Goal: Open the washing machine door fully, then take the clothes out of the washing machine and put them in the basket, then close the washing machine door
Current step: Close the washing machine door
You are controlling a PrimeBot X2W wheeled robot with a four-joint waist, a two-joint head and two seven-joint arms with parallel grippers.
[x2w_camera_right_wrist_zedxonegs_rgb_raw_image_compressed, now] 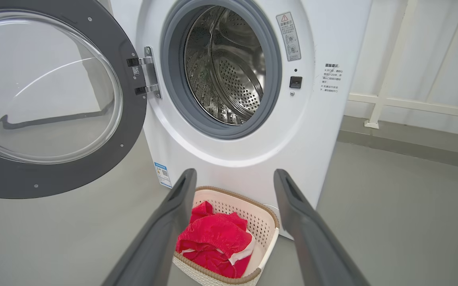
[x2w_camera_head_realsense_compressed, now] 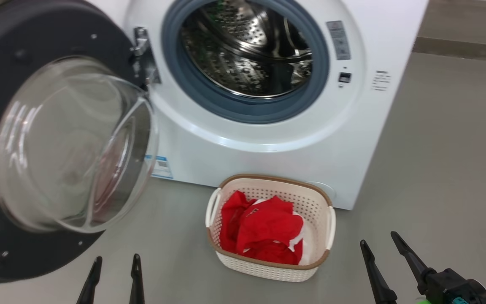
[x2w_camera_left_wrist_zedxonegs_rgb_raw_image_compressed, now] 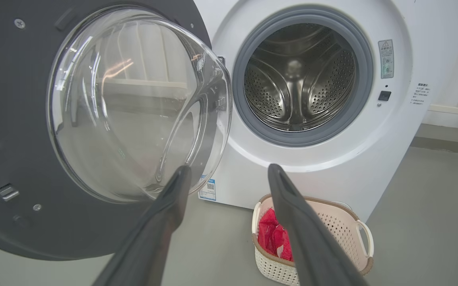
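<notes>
Fingers of my left gripper (x2w_camera_head_realsense_compressed: 116,257) and right gripper (x2w_camera_head_realsense_compressed: 378,237) stood spread wide, empty; red clothes (x2w_camera_head_realsense_compressed: 264,230) lay in the basket (x2w_camera_head_realsense_compressed: 314,202), washing machine door (x2w_camera_head_realsense_compressed: 15,33) hung open.

Washing machine (x2w_camera_right_wrist_zedxonegs_rgb_raw_image_compressed: 253,151): white front-loader; we see its grey rubber ring (x2w_camera_right_wrist_zedxonegs_rgb_raw_image_compressed: 173,79) and perforated steel drum (x2w_camera_right_wrist_zedxonegs_rgb_raw_image_compressed: 229,79).
Washing machine door (x2w_camera_right_wrist_zedxonegs_rgb_raw_image_compressed: 54,178): swung wide to the left on its metal hinge (x2w_camera_right_wrist_zedxonegs_rgb_raw_image_compressed: 149,71); dark rim, clear bowl window.
Basket (x2w_camera_right_wrist_zedxonegs_rgb_raw_image_compressed: 261,210): cream with a brown rim, on the grey floor (x2w_camera_right_wrist_zedxonegs_rgb_raw_image_compressed: 392,206) just before the machine's lower front.
Clothes (x2w_camera_right_wrist_zedxonegs_rgb_raw_image_compressed: 213,242): red with white parts, heaped inside the basket.
Right gripper (x2w_camera_right_wrist_zedxonegs_rgb_raw_image_compressed: 233,174): our two dark fingers are spread wide and hold nothing.
We also note a blue label sticker (x2w_camera_right_wrist_zedxonegs_rgb_raw_image_compressed: 162,174) low on the machine, a warning sticker (x2w_camera_right_wrist_zedxonegs_rgb_raw_image_compressed: 288,35) and a white railing (x2w_camera_right_wrist_zedxonegs_rgb_raw_image_compressed: 412,103).
</notes>
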